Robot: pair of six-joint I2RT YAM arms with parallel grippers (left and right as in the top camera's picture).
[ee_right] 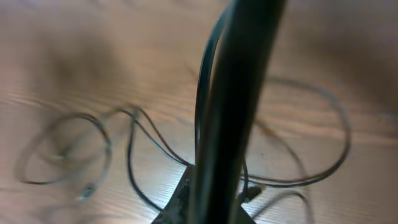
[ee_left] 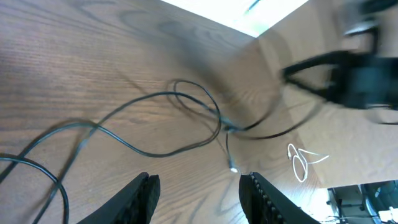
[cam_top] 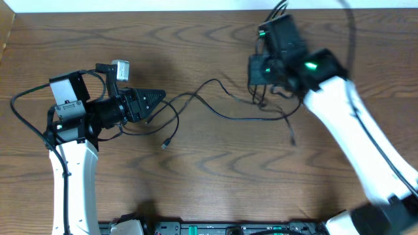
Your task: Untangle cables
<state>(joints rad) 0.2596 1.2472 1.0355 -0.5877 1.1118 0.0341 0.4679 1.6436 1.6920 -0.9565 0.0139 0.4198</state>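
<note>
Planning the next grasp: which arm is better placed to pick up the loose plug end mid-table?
Left. The left tool is open and empty, the thin black cable's plug end lying just ahead; the right tool is shut, apparently holding cable elsewhere.

The bench (cam_top: 215,176) is mid-brown wood with darker, wavy grain lines. The cables (cam_top: 230,117) lying on it are thin and black, save for a white cable (ee_left: 301,163) looped at about 4 o'clock in the left wrist view. The left hand (cam_top: 160,96) and right hand (cam_top: 261,81) are black, and the arms (cam_top: 75,176) behind them are white. Green lights (cam_top: 311,65) glow at 1 o'clock in the overhead view.
</note>
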